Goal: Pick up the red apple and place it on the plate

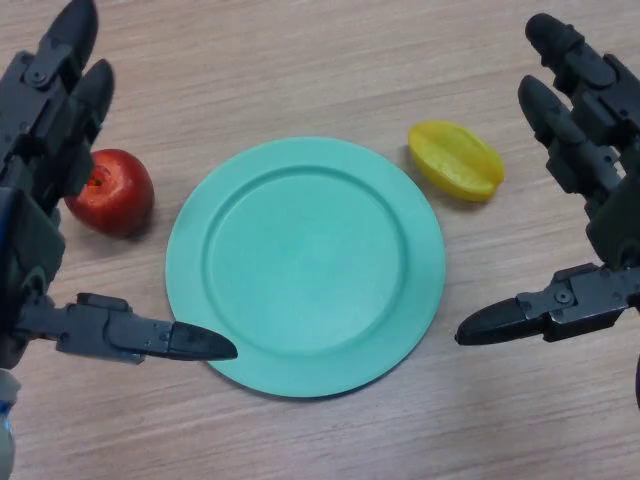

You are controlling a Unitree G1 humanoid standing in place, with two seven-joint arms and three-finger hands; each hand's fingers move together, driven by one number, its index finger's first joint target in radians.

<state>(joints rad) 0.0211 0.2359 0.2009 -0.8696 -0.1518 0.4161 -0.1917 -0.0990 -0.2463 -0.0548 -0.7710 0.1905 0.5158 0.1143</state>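
Observation:
A red apple (pixel 115 192) lies on the wooden table at the left, just left of a round green plate (pixel 305 265) that sits in the middle with nothing on it. My left hand (pixel 40 150) is open at the left edge; its fingers reach up beside and partly over the apple's left side, and its thumb points right toward the plate's lower left rim. My right hand (pixel 590 140) is open at the right edge, away from the apple, its thumb pointing left near the plate's right rim.
A yellow star fruit (pixel 456 160) lies on the table to the upper right of the plate, between the plate and my right hand. The wooden table (pixel 300 60) extends beyond the plate at the top and bottom.

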